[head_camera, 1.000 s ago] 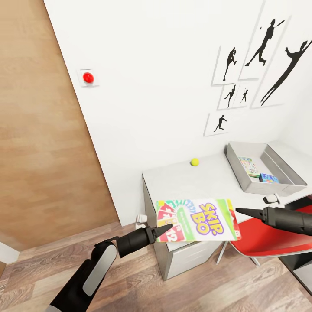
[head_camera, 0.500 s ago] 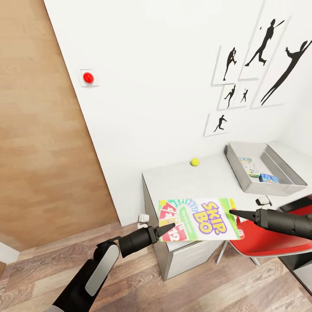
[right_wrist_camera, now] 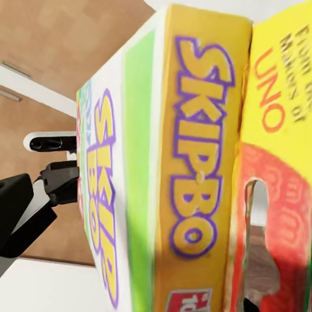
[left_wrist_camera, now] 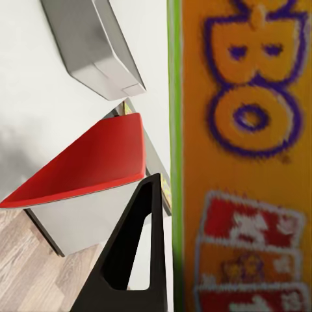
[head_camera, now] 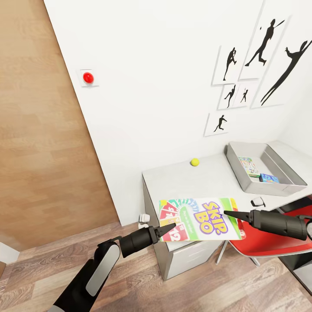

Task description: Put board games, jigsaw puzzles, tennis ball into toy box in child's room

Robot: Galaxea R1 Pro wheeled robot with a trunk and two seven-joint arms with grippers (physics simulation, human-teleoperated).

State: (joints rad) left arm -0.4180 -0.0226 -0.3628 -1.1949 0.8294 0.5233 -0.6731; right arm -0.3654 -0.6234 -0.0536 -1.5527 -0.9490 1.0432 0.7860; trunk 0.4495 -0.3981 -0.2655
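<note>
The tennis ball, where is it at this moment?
In the head view, the tennis ball lies on the table near the wall, to the left of the grey toy box and beyond the Skip-Bo box.

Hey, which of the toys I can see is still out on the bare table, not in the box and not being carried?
The tennis ball. It sits alone on the table near the wall. The Skip-Bo box is between the two claws, and the other toys lie inside the toy box.
</note>
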